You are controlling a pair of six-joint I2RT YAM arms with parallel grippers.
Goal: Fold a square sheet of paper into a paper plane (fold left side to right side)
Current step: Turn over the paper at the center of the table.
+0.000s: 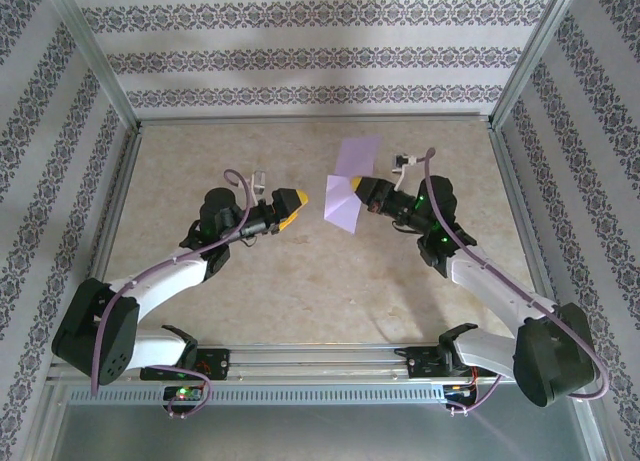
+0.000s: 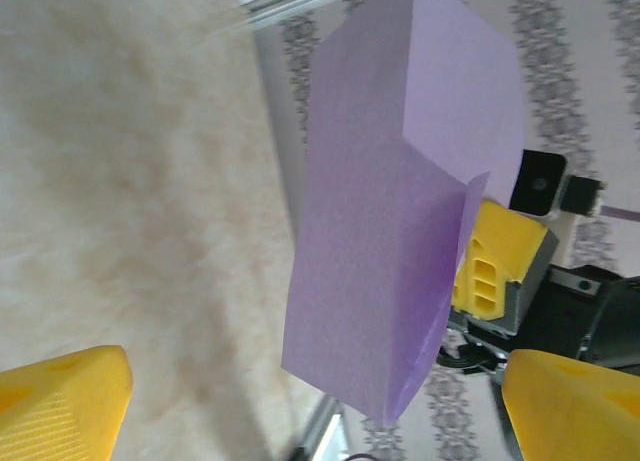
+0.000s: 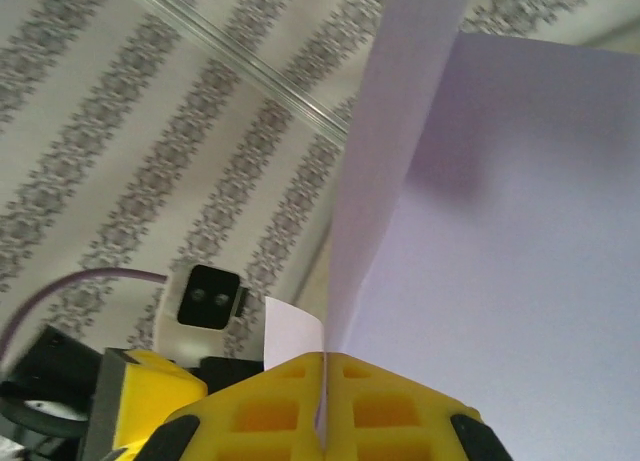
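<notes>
The square sheet of paper is held up off the bench, right of the bench's middle, between the two grippers. It is bent along a crease into two lavender panels, one rising toward the back wall and one hanging lower toward the near side. Its right edge is pinched in the right gripper. In the right wrist view that gripper's yellow fingers are pressed together with the paper caught in the seam between them, and from that seam two layers of the sheet are seen to rise and spread apart. The left gripper is positioned just beside the sheet's left side, and a strip of bench is visible between its tips and the paper in the top view. Its jaws are spread wide and are empty. In the left wrist view one yellow fingertip is set at the lower left corner and the other at the lower right. The sheet stands beyond the gap and is touched by neither. Behind the sheet, the right gripper's yellow finger is seen against the paper's far edge.
</notes>
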